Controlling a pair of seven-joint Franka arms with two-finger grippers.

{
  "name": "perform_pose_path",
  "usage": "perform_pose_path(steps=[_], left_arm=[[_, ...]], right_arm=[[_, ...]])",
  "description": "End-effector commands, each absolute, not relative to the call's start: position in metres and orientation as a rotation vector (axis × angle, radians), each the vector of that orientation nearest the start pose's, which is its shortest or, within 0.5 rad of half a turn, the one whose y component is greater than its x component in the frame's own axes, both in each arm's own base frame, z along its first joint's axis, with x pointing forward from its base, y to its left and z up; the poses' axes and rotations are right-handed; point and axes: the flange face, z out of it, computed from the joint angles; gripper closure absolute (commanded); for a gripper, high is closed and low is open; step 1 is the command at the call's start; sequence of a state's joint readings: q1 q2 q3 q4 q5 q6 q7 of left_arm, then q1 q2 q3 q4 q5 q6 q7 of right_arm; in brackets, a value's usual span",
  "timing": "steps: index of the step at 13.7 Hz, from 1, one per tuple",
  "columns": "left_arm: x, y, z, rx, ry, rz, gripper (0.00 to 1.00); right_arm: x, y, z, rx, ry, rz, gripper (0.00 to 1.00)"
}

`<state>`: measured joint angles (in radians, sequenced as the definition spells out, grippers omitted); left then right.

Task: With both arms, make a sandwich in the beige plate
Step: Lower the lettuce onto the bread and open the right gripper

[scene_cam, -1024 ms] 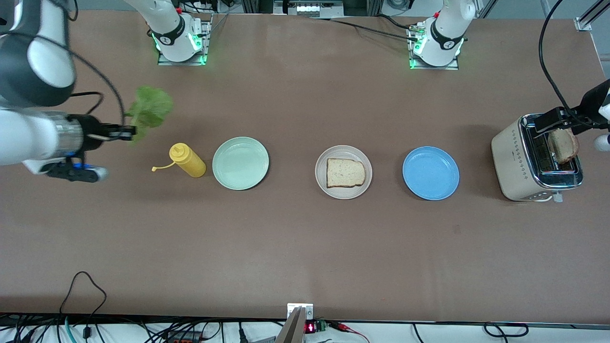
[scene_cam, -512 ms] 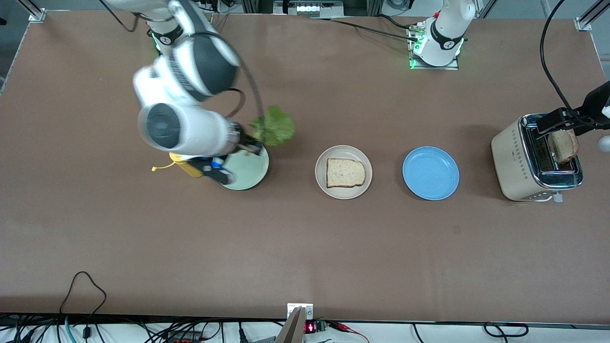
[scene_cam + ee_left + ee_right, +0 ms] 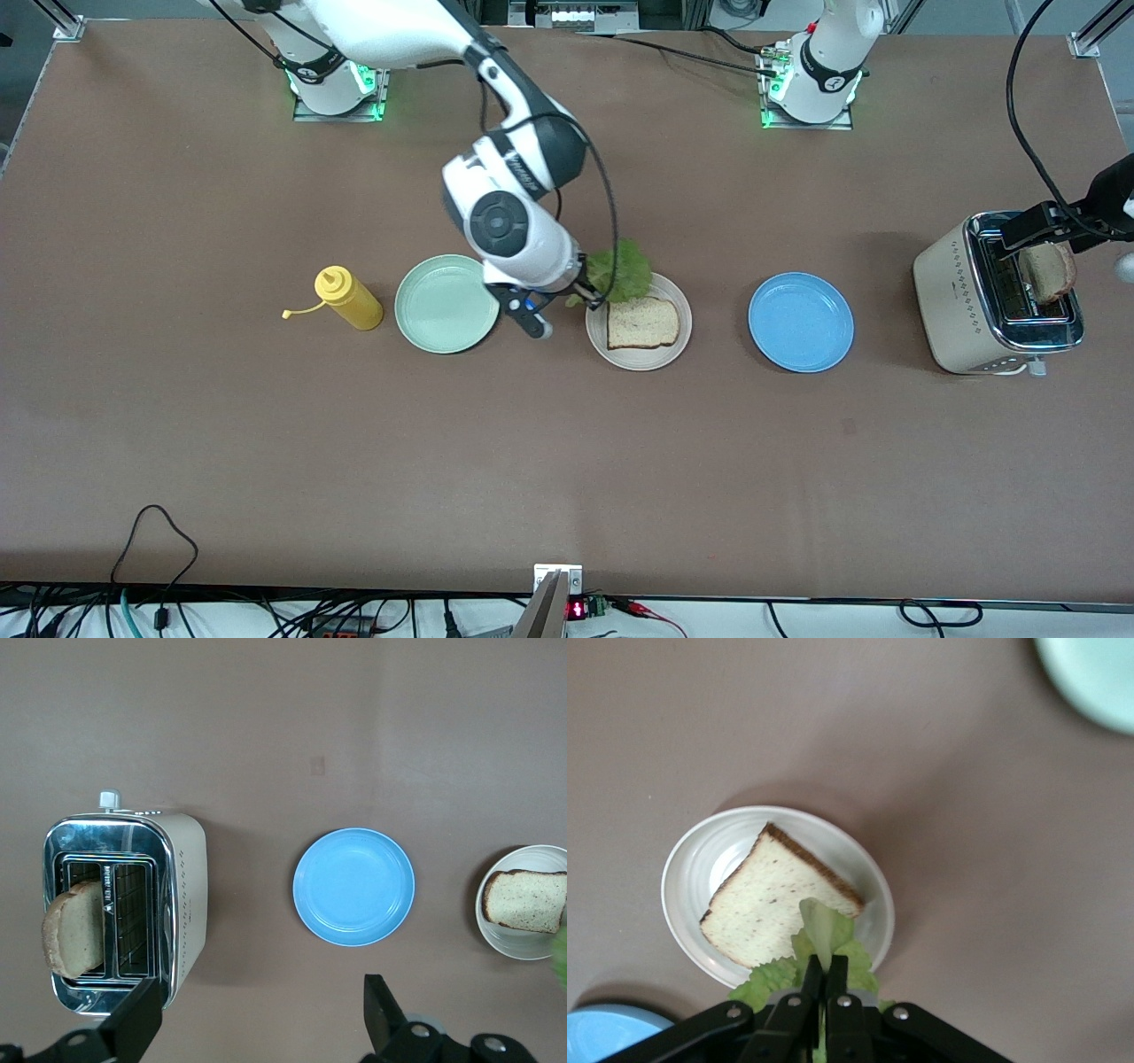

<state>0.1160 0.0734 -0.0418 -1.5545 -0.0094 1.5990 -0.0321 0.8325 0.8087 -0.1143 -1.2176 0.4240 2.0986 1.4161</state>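
Right black two-finger gripper (image 3: 824, 979): clamped on ruffled green lettuce leaf (image 3: 620, 273), over round beige plate (image 3: 638, 358) holding a brown-crusted bread slice (image 3: 642, 322). Left black two-finger gripper (image 3: 257, 1014): fingers spread, above cream metal toaster (image 3: 952, 301).

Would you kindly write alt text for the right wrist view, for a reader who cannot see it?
The right tool, shut on a green lettuce leaf, hangs over the rim of the beige plate, where one bread slice lies. Corners of a mint-green plate and a blue plate show on the brown table.

The right tool (image 3: 824, 979) is pinching a lettuce leaf (image 3: 824, 943) over the beige plate (image 3: 691, 868) — a bread slice (image 3: 775, 899) is lying in it.
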Motion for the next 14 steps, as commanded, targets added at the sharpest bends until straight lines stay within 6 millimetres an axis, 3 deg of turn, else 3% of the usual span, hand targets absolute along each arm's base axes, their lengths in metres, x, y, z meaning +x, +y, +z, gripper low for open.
perform_pose_path(steps=[1,4,9,14], left_arm=[[0.578,0.046,0.596,-3.134,-0.146,0.031,0.0],[0.578,0.046,0.595,-3.134,-0.146,0.031,0.0],[0.58,0.045,0.594,-3.136,-0.144,0.024,0.0],[0.581,0.043,0.593,-3.135,-0.137,0.024,0.0]], right_arm=[[0.538,0.559,0.275,-2.565,1.296,0.273,1.0],[0.534,0.568,0.262,-2.517,1.332,0.27,1.0],[0.547,0.562,0.253,-2.411,1.385,0.283,1.0],[0.547,0.561,0.245,-2.414,1.393,0.285,0.96]])
